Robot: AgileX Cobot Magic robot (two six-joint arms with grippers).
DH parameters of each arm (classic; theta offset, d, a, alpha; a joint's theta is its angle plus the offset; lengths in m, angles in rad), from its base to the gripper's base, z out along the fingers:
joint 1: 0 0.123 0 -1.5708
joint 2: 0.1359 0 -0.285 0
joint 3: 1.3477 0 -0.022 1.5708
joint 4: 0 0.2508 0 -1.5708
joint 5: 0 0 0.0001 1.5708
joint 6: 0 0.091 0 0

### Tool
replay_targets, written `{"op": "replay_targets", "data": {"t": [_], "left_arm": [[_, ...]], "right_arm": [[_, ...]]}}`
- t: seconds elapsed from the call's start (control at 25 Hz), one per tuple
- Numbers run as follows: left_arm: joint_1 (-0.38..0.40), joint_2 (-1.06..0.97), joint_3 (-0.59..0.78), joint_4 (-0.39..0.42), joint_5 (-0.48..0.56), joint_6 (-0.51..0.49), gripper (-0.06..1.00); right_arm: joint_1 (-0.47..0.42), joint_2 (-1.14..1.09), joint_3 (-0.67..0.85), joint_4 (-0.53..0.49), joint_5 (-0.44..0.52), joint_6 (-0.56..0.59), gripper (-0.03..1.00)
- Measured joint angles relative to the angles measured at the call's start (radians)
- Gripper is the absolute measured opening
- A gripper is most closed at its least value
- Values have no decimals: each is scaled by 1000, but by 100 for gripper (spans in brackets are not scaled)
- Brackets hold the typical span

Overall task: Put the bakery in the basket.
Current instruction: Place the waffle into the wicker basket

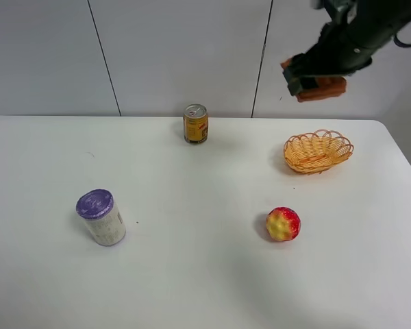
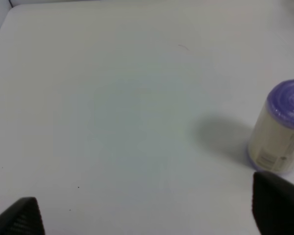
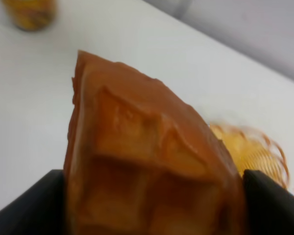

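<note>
- The right gripper [image 1: 314,83] is clamped shut on the flat orange-brown grid-patterned waffle wedge [image 1: 327,89]. It's holding it up in the air, well above the white table [image 1: 192,288], and it isn't in the shallow oval tan wicker basket [image 1: 318,151] yet.
- Biggest worry imo is letting go from this height. The waffle looks light and flat, so it could flip, clip the looped rim and bounce out.
- Alignment is hard to judge. In the right wrist view the basket sits off to one side of the waffle, not under it, so a drop right now would probably miss.
- The basket looks small and light, so coming down off-centre could nudge or tip it.
- A good part of the wedge sticks out past the fingers, so it might pivot or slip on the way.
- The left gripper [image 2: 147,218] is wide open and empty, near the purple-lidded white canister [image 2: 279,129] and well apart from all this.
- The red-yellow round fruit [image 1: 283,223] is near the basket but out of the way, I think.
</note>
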Motion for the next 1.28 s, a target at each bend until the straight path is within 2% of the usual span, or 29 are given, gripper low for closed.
{"op": "replay_targets", "data": {"t": [0.16,0.32,0.6,0.92,1.08,1.28], "left_arm": [[0,0,0,0,0,0,84],[0,0,0,0,0,0,84],[0,0,0,0,0,0,84],[0,0,0,0,0,0,84],[0,0,0,0,0,0,84],[0,0,0,0,0,0,84]], "right_arm": [[-102,-53,219,14,-162,7,69],[-162,-31,314,17,-300,5,69],[-227,125,318,-28,-490,-18,69],[-256,348,321,-25,-695,-84,69],[-264,384,321,-1,-751,-88,69],[-276,391,321,0,-768,-91,69]]}}
